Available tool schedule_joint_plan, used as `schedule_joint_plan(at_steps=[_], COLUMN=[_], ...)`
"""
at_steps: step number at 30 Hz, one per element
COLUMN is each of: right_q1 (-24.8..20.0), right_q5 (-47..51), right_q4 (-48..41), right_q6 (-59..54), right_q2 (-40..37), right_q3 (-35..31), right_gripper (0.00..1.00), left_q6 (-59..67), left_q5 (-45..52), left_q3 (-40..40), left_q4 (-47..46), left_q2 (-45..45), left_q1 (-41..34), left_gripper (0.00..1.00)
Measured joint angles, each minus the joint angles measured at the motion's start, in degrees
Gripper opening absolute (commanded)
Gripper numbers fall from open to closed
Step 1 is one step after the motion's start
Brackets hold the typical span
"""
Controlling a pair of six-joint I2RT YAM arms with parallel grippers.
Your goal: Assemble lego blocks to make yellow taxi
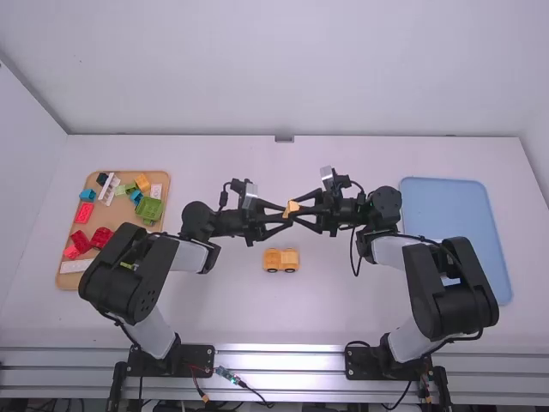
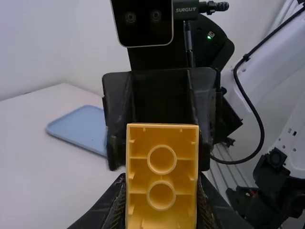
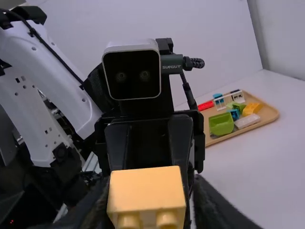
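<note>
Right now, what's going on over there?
Two robot arms meet over a white table. The left gripper holds a small yellow plastic block; the right gripper is at the block's other end. A yellow toy vehicle with black wheels stands on the table, and more coloured blocks lie in a tan tray.

Yellow wheeled base (image 1: pixel 280 260) on the white table (image 1: pixel 283 313); dark-red blocks (image 1: pixel 101 237) in the tan tray (image 1: pixel 70 281)

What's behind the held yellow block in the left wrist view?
The right gripper, fingers flanking the yellow block; farther off, the blue tray. Whatever sits squarely behind the block is covered.
</note>
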Motion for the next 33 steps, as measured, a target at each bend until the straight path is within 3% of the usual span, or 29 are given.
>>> schedule_joint_plan(at_steps=[2,3,4,5,8,9,17,27,30,31,33], right_q1=[0.0,0.0,0.0,0.0,-0.1,-0.1,-0.1,-2.4,-3.2,-3.2,-3.3], right_q5=[-0.1,-0.1,0.0,0.0,0.2,0.2,2.1,5.1,7.9,7.9,11.1], right_q4=[0.1,0.2,0.2,0.2,0.1,0.2,0.1,-2.3,-10.6,-10.6,-19.7], right_q6=[-0.5,-0.9,-1.0,-1.2,-1.2,-1.1,-2.1,-4.1,-7.5,-7.5,-11.4], right_q2=[0.0,0.0,0.0,0.0,0.0,0.0,0.0,0.0,0.0,0.0,0.0], right_q3=[0.0,0.0,0.0,0.0,0.0,0.0,0.0,0.0,0.0,0.0,0.1], right_gripper=[0.24,0.15,0.11,0.02,0.00,0.00,0.00,0.00,0.00,0.00,0.00], left_q6=[-0.3,-0.3,-0.4,-0.7,-0.4,-0.2,3.3,14.0,20.1,20.1,25.2], left_q5=[0.0,0.0,0.0,-0.1,0.0,0.2,0.2,-3.5,-7.5,-7.5,-11.5], left_q3=[0.0,0.0,0.0,0.0,0.0,0.0,0.0,7.3,11.1,11.1,14.4], left_q4=[-0.3,-0.3,-0.3,-0.4,-0.1,-0.2,-9.1,-41.0,-56.4,-56.4,-68.4], left_q2=[0.0,0.0,0.0,0.0,0.0,0.0,0.0,0.0,-0.1,-0.1,-0.3], left_q1=[0.0,0.0,0.0,0.0,0.1,0.0,0.4,2.1,2.1,2.1,2.1], left_gripper=[0.02,0.03,0.08,0.31,0.79,0.99,0.99,0.99,0.99,0.99,0.99])
